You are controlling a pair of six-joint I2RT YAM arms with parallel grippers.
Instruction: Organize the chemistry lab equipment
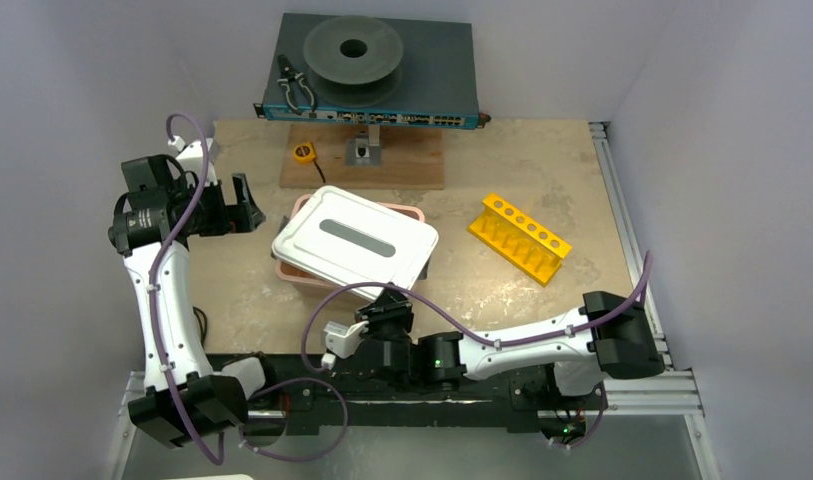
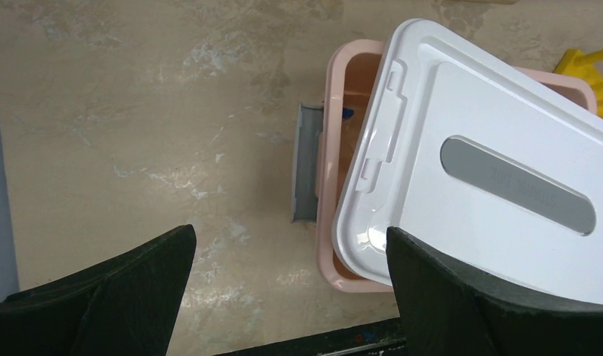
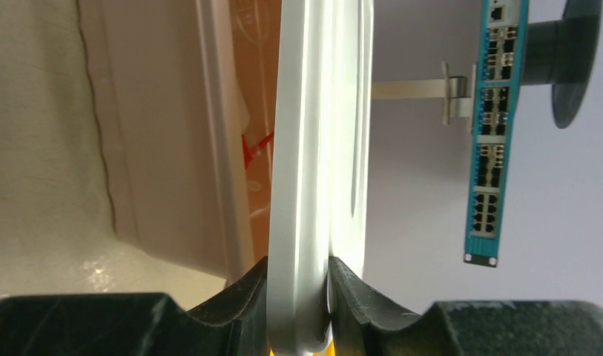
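Right gripper (image 3: 298, 274) is pinching the near edge of the white lid (image 1: 354, 238), which is lying askew over the pink bin (image 2: 328, 245). Lifting it level and clear before swinging it aside is looking wisest, since so thin a hold could slip. Left gripper (image 2: 289, 231) is hovering, spread, over the table (image 2: 135, 111) beside the bin. Yellow rack (image 1: 520, 238) is standing apart, right of the bin. Lid is hiding most contents; only red and blue glimpses are showing.

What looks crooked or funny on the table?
The white lid sits crooked on the pink bin, twisted so one side of the bin is uncovered. The right gripper is pinching the lid's near edge. Nothing looks spilled.
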